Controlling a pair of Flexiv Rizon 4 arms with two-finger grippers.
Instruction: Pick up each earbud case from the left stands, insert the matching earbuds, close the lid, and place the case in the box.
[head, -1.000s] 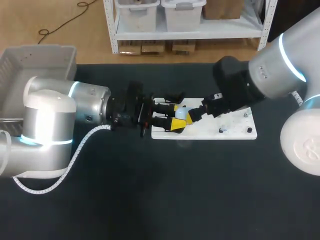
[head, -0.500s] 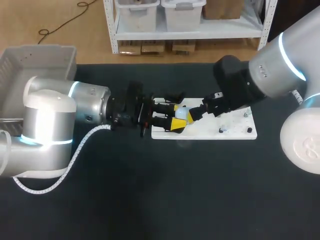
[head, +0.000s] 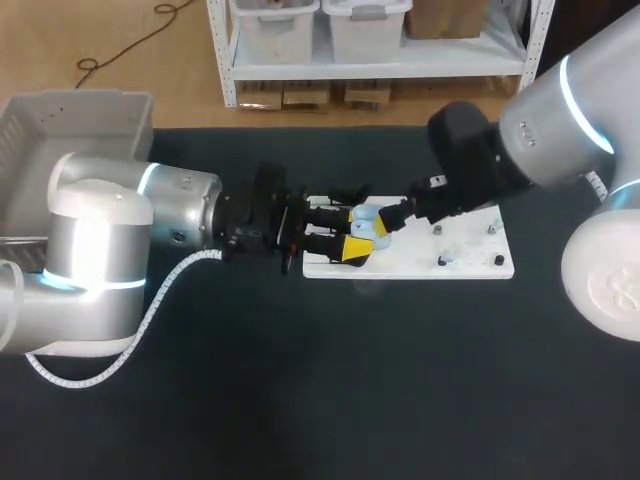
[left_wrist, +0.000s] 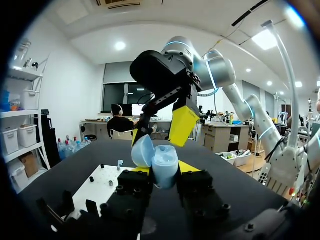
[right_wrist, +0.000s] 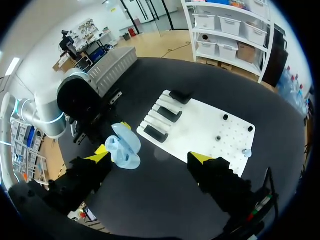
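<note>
A light blue earbud case (head: 366, 222) with its lid up is held over the left end of the white board (head: 470, 262). My left gripper (head: 352, 231) is shut on the case, its yellow tips on both sides of the case body (left_wrist: 165, 164). The lid (left_wrist: 143, 150) stands open beside it. My right gripper (right_wrist: 150, 156) is open wide above the case (right_wrist: 125, 146), which sits close to one of its fingers (right_wrist: 101, 153). In the left wrist view, that yellow finger (left_wrist: 183, 125) hangs just behind the case. A small pale earbud (right_wrist: 246, 152) rests on the board.
Black stands (right_wrist: 165, 113) line the board's left end, and small black pegs (head: 498, 260) dot its right part. The grey box (head: 60, 130) sits at the table's far left. Dark tabletop lies in front of the board.
My right arm has drawn back a little toward the table's far side, its fingers shifting over the case. The left arm and the case have stayed put.
</note>
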